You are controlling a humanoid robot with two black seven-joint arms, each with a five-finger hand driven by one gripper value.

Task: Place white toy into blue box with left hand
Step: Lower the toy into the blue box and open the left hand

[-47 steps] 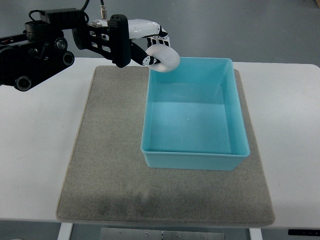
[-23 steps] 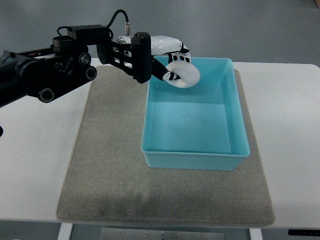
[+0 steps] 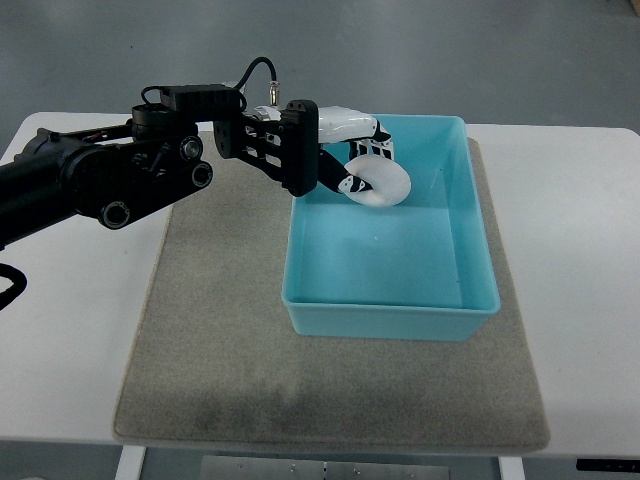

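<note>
A rounded white toy (image 3: 381, 181) hangs over the far left part of the blue box (image 3: 478, 300), held above its floor. My left hand (image 3: 352, 160) is shut on the toy, its white and black fingers (image 3: 355, 127) curled over the top. The black left arm (image 3: 120, 175) reaches in from the left edge across the mat. The box is an open light-blue rectangular tub with nothing lying on its floor. My right arm does not show.
The box stands on a grey mat (image 3: 220, 340) that covers the middle of a white table (image 3: 580, 300). The table's near edge runs along the bottom of the picture.
The left arm has carried the toy rightward and nearer, from above the box's far left corner to inside its outline. The hand stays shut on the toy.
</note>
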